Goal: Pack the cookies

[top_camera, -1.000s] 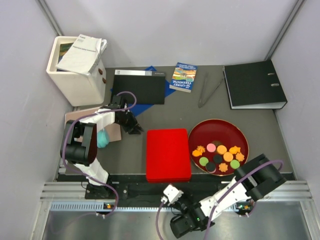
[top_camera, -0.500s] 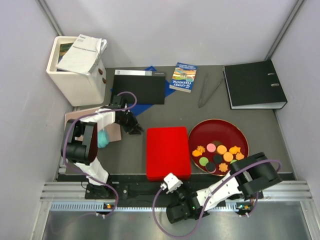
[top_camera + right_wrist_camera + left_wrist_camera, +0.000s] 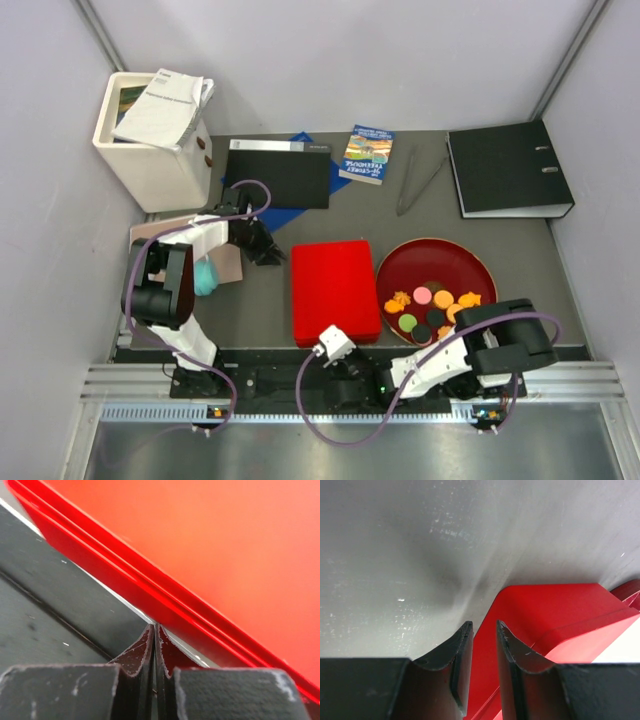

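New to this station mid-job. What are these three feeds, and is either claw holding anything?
Two robot arms with two-finger claws stand at the near edge of the table. The overhead view shows both; the other two views come from a camera on each wrist. A red box lies mid-table, and the cookies sit in a red bowl to its right. The left gripper is slightly open by the box's left side; the right gripper is shut at its near edge. Neither holds anything.

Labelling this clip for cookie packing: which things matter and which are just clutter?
Job: cookies, red bowl holding them, red box.
Lying about: black binder, book, white bin of papers, black folder.
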